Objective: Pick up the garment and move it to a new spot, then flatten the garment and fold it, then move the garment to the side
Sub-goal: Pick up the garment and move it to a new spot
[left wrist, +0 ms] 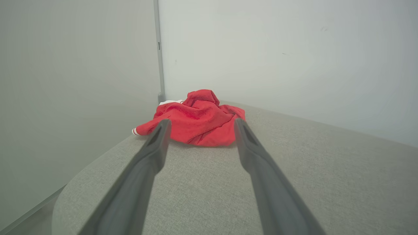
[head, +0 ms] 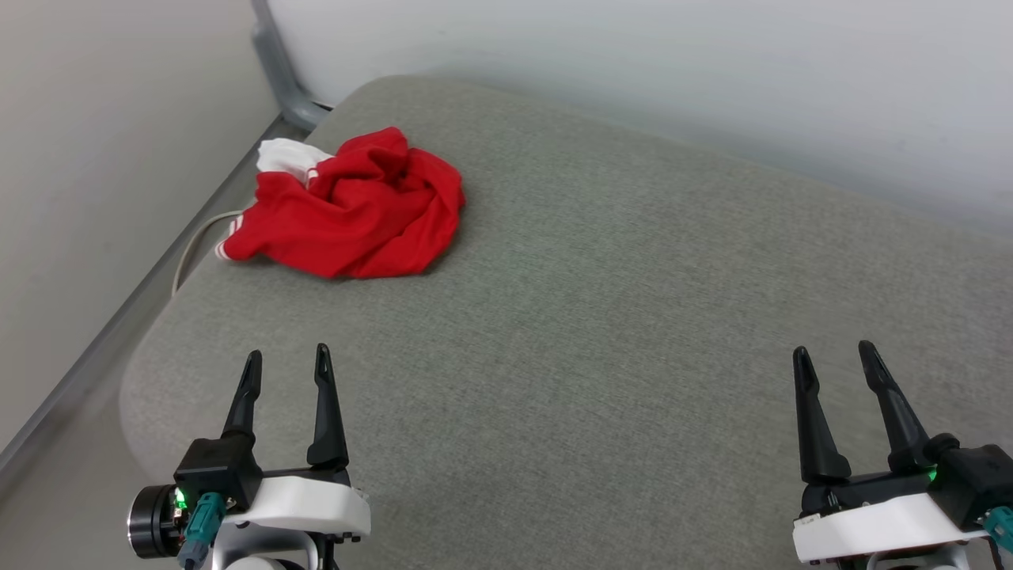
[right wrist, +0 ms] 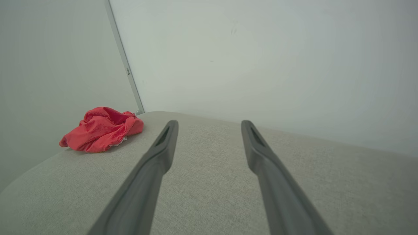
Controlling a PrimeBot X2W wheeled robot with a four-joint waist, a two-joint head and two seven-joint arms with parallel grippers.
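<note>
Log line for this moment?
stage: before pickup | crumpled red fabric T-shirt: far-left corner of grey cushioned surface | left gripper: jaws open, empty | right gripper: jaws open, empty

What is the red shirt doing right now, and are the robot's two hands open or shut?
garment: crumpled in a heap on the grey cushion, near its far left corner, not held.
left gripper: open, empty, pointing toward the garment, not touching it.
right gripper: open, empty, away from the garment.
</note>
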